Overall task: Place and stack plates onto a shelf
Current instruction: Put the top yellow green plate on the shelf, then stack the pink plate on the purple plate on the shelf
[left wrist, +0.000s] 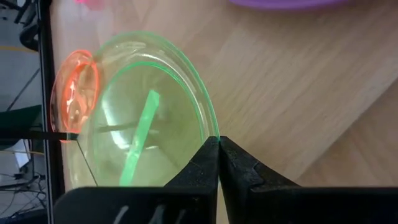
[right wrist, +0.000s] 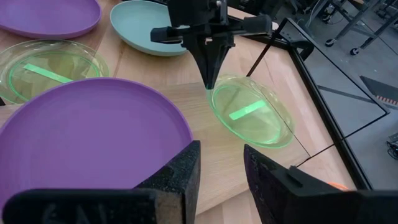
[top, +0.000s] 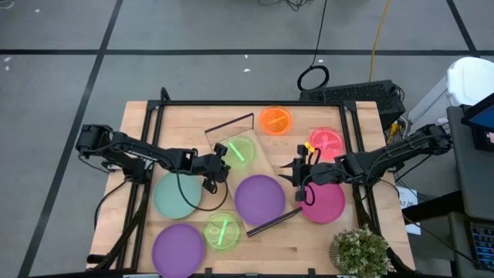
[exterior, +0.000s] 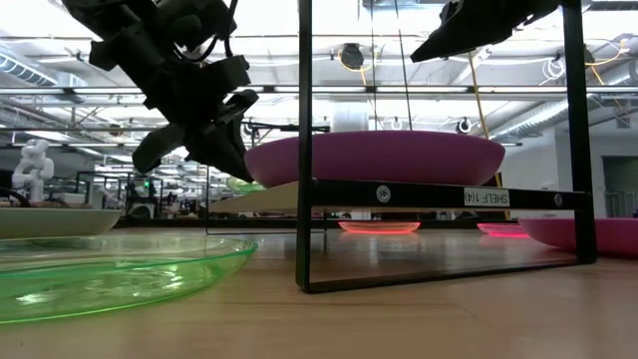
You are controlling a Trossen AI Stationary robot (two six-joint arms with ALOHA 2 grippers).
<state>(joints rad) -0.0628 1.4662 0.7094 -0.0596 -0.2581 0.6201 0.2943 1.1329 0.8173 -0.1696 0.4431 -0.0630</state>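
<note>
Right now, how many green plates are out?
2. One green plate on the shelf, pinched by the left gripper; the other on the table between the purple plates.

Plates: two translucent green (top: 240, 150), each with a brighter green bar, two purple (top: 259, 198), one teal (top: 177, 194), one magenta (top: 324, 202), one orange (top: 275, 120), one pink (top: 327, 141). Shelf (top: 272, 168): light wood, black frames.

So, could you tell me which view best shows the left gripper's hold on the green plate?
The left wrist view: the left gripper is shut on the green plate rim. Right wrist shows it farther off; high only small; low hides the plate.
</note>
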